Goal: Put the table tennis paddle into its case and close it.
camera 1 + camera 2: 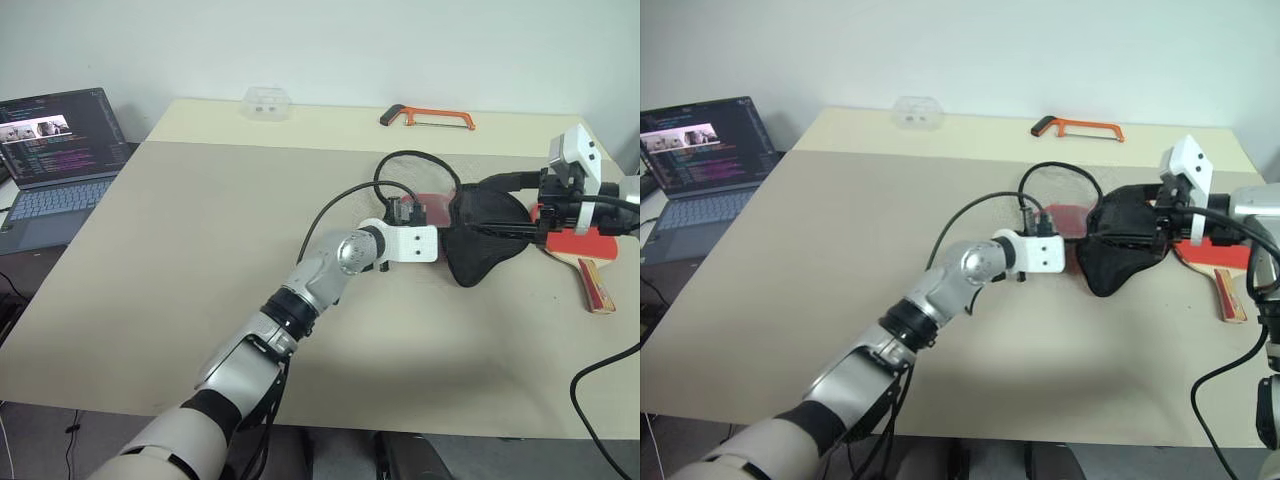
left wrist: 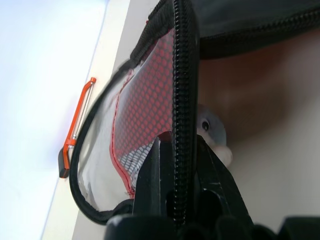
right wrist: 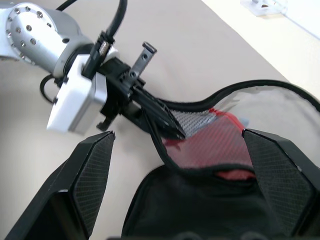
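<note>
Case (image 1: 1120, 250) edge clamped in left claw (image 3: 167, 127), right claw (image 3: 180, 180) wide apart; no legible writing.

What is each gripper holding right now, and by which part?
The left gripper is shut on the case, pinching its zipper edge. The right gripper is open, holding nothing.

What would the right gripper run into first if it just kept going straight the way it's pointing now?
Most likely the case. The right gripper is open, and the case's black fabric and open zip edge lie right ahead between its fingers. The left gripper, shut on that zip edge, sits just beyond. Depth is hard to judge.
</note>
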Robot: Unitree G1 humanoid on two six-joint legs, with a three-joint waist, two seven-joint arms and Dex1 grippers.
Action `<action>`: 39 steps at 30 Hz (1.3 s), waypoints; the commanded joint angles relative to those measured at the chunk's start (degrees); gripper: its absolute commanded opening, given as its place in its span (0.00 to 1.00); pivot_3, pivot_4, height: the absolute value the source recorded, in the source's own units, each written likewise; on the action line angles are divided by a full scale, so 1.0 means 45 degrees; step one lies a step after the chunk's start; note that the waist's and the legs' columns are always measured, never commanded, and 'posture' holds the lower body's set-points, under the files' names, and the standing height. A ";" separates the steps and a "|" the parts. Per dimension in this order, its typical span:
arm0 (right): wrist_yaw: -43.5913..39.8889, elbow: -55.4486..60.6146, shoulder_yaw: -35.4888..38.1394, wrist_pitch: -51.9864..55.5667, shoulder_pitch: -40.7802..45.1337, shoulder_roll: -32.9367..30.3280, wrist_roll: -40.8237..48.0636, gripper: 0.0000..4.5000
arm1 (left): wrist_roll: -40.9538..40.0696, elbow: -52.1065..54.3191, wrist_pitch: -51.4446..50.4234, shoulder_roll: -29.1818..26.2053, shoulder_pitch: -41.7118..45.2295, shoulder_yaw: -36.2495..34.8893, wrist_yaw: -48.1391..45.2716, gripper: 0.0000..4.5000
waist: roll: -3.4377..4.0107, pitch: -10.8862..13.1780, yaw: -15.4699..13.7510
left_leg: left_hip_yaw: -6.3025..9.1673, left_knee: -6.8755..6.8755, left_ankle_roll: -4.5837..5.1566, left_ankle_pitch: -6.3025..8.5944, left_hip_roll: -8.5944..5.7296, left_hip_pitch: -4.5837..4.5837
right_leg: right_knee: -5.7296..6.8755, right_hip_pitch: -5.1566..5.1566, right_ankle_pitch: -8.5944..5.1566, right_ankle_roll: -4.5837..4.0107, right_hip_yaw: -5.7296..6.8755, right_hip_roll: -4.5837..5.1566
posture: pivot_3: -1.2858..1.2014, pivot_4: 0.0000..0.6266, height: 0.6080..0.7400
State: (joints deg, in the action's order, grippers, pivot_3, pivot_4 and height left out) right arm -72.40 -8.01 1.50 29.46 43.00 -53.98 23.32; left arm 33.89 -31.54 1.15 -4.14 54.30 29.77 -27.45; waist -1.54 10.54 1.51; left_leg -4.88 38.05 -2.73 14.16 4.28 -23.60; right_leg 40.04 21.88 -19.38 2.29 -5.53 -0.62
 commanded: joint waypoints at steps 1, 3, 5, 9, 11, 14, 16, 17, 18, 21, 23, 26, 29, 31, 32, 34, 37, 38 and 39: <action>0.0039 0.0205 0.0456 -0.0060 0.0297 -0.0128 0.0127 1.00 | 0.0472 0.0226 -0.0415 0.0023 0.0347 0.0210 0.0356 0.01 | 0.0002 -0.0001 0.0001 | 0.0001 0.0000 -0.0001 0.0000 0.0001 0.0000 | 0.0000 0.0000 0.0000 0.0000 0.0000 0.0000 | 0.52 0.24 1.00; 0.0053 0.0195 0.0485 -0.0061 0.0289 -0.0160 0.0124 1.00 | 0.1060 0.0014 -0.0773 -0.0393 0.0456 0.0334 0.0741 0.01 | 0.0002 -0.0001 0.0002 | 0.0003 0.0000 -0.0001 0.0000 0.0002 0.0000 | 0.0000 0.0000 0.0000 0.0000 0.0001 -0.0001 | 0.52 0.24 1.00; 0.0057 0.0164 0.0491 -0.0063 0.0325 -0.0180 0.0111 1.00 | 0.1461 -0.0128 -0.1055 -0.0788 0.0476 0.0397 0.0971 0.01 | 0.0002 -0.0001 0.0021 | 0.0002 0.0001 -0.0001 -0.0001 0.0000 0.0001 | 0.0004 0.0000 0.0000 0.0000 -0.0002 -0.0001 | 0.52 0.24 1.00; 0.0040 0.0095 0.0464 -0.0070 0.0443 -0.0196 0.0087 1.00 | 0.1996 -0.0011 -0.1385 -0.1700 0.0293 0.0476 0.0934 0.01 | 0.0007 -0.0004 0.0061 | 0.0001 0.0001 -0.0002 -0.0001 0.0011 0.0003 | 0.0009 0.0002 0.0000 0.0000 -0.0003 -0.0002 | 0.52 0.24 1.00; 0.0017 0.0053 0.0444 -0.0077 0.0509 -0.0194 0.0080 1.00 | 0.2077 0.0217 -0.1479 -0.2080 0.0095 0.0532 0.0677 0.01 | 0.0007 -0.0004 0.0050 | 0.0000 0.0000 -0.0003 -0.0002 0.0041 0.0003 | 0.0010 0.0003 0.0000 0.0000 -0.0002 -0.0002 | 0.52 0.24 1.00; -0.0036 -0.0039 0.0390 -0.0105 0.0638 -0.0152 0.0073 1.00 | 0.2064 0.0662 -0.1557 -0.2200 -0.0191 0.0629 0.0403 0.01 | 0.0009 -0.0005 0.0031 | -0.0003 0.0001 -0.0004 -0.0002 0.0050 0.0003 | 0.0009 0.0003 0.0000 0.0000 0.0000 0.0002 | 0.52 0.24 1.00; -0.0061 -0.0129 0.0333 -0.0160 0.0722 -0.0103 0.0041 1.00 | 0.2054 0.0894 -0.1701 -0.1903 -0.0286 0.0723 0.0315 0.01 | 0.0009 -0.0005 0.0026 | -0.0004 0.0002 -0.0004 -0.0002 0.0061 0.0004 | 0.0009 0.0003 0.0000 0.0000 0.0001 0.0006 | 0.52 0.24 1.00; -0.0075 -0.0206 0.0289 -0.0201 0.0791 -0.0067 0.0012 1.00 | 0.2080 0.0940 -0.1791 -0.1630 -0.0256 0.0810 0.0298 0.01 | 0.0009 -0.0005 0.0002 | -0.0004 0.0002 -0.0004 -0.0003 0.0061 0.0003 | 0.0010 0.0003 0.0000 0.0000 0.0002 0.0008 | 0.52 0.24 1.00; -0.0085 -0.0256 0.0253 -0.0226 0.0847 -0.0034 -0.0005 1.00 | 0.2105 0.0937 -0.1877 -0.1352 -0.0193 0.0897 0.0284 0.01 | 0.0009 -0.0005 -0.0041 | -0.0003 0.0004 -0.0003 -0.0003 0.0059 0.0003 | 0.0011 0.0003 0.0000 0.0000 0.0002 0.0009 | 0.52 0.24 1.00; -0.0117 -0.0378 0.0166 -0.0296 0.1001 0.0057 -0.0053 1.00 | 0.2102 0.0447 -0.1954 -0.0283 0.0404 0.1127 0.0416 0.01 | 0.0009 -0.0005 -0.0152 | -0.0003 0.0009 -0.0002 -0.0003 0.0050 -0.0001 | 0.0009 0.0001 0.0000 0.0000 0.0004 0.0019 | 0.52 0.24 1.00; -0.0128 -0.0431 0.0138 -0.0314 0.1082 0.0090 -0.0071 1.00 | 0.2079 0.0042 -0.1919 0.0321 0.0824 0.1273 0.0447 0.01 | 0.0009 -0.0005 -0.0214 | -0.0001 0.0011 -0.0001 -0.0003 0.0038 -0.0009 | 0.0005 0.0002 0.0000 0.0000 0.0008 0.0018 | 0.52 0.24 1.00; -0.0132 -0.0417 0.0134 -0.0316 0.1100 0.0102 -0.0074 1.00 | 0.1975 -0.0443 -0.1805 0.0998 0.1359 0.1375 0.0586 0.01 | 0.0012 -0.0007 -0.0259 | -0.0001 0.0005 0.0000 -0.0002 -0.0014 -0.0010 | 0.0004 0.0009 0.0000 0.0000 0.0000 0.0010 | 0.52 0.24 1.00; -0.0130 -0.0305 0.0208 -0.0252 0.1030 0.0042 -0.0039 1.00 | 0.1960 -0.0397 -0.1826 0.1169 0.1456 0.1464 0.0393 0.01 | 0.0025 -0.0014 -0.0186 | -0.0004 -0.0005 0.0000 -0.0002 -0.0014 -0.0018 | 0.0009 0.0031 0.0000 0.0000 -0.0018 0.0001 | 0.52 0.24 1.00; -0.0124 -0.0262 0.0277 -0.0228 0.0967 -0.0013 -0.0033 1.00 | 0.2034 -0.0161 -0.1882 0.1012 0.1222 0.1552 0.0155 0.01 | 0.0029 -0.0017 -0.0132 | -0.0002 -0.0011 -0.0001 -0.0002 -0.0013 -0.0019 | 0.0015 0.0039 0.0000 0.0000 -0.0021 -0.0003 | 0.52 0.24 1.00; -0.0117 -0.0256 0.0295 -0.0224 0.0949 -0.0024 -0.0036 1.00 | 0.2061 -0.0076 -0.1893 0.0936 0.1137 0.1582 0.0094 0.01 | 0.0031 -0.0018 -0.0113 | -0.0001 -0.0012 -0.0001 -0.0003 -0.0012 -0.0019 | 0.0019 0.0041 0.0000 0.0000 -0.0020 -0.0003 | 0.52 0.24 1.00; -0.0122 -0.0259 0.0322 -0.0235 0.0912 -0.0043 -0.0033 1.00 | 0.2096 0.0115 -0.1928 0.0811 0.1024 0.1605 0.0012 0.01 | 0.0032 -0.0018 -0.0105 | -0.0001 -0.0009 -0.0001 -0.0003 -0.0012 -0.0019 | 0.0021 0.0040 0.0000 0.0000 -0.0019 -0.0003 | 0.52 0.24 1.00; -0.0101 -0.0252 0.0315 -0.0250 0.0883 -0.0025 -0.0036 1.00 | 0.2134 0.0369 -0.2000 0.0684 0.0934 0.1643 -0.0061 0.01 | 0.0032 -0.0018 -0.0109 | 0.0000 0.0000 -0.0001 -0.0003 -0.0010 -0.0026 | 0.0023 0.0041 0.0000 0.0000 -0.0015 0.0001 | 0.52 0.24 1.00; -0.0089 -0.0260 0.0304 -0.0253 0.0894 -0.0007 -0.0041 1.00 | 0.2150 0.0463 -0.2030 0.0645 0.0903 0.1664 -0.0080 0.01 | 0.0032 -0.0018 -0.0109 | 0.0000 0.0002 -0.0001 -0.0003 -0.0010 -0.0028 | 0.0023 0.0041 0.0000 0.0000 -0.0014 0.0002 | 0.52 0.24 1.00; -0.0085 -0.0263 0.0295 -0.0247 0.0917 0.0022 -0.0030 1.00 | 0.2155 0.0756 -0.2093 0.0546 0.0789 0.1669 -0.0203 0.01 | 0.0032 -0.0018 -0.0109 | 0.0000 0.0002 -0.0001 -0.0003 -0.0010 -0.0029 | 0.0023 0.0040 0.0000 0.0000 -0.0013 0.0002 | 0.52 0.24 1.00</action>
State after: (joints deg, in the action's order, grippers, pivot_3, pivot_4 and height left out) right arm -72.59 -10.40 1.02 29.10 46.27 -53.20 22.85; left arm 43.06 -31.64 -8.25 -1.66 57.92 36.83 -27.81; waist -1.39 10.46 1.02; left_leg -4.88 38.06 -2.74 14.15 4.24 -23.73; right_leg 40.14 22.07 -19.38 2.29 -5.59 -0.61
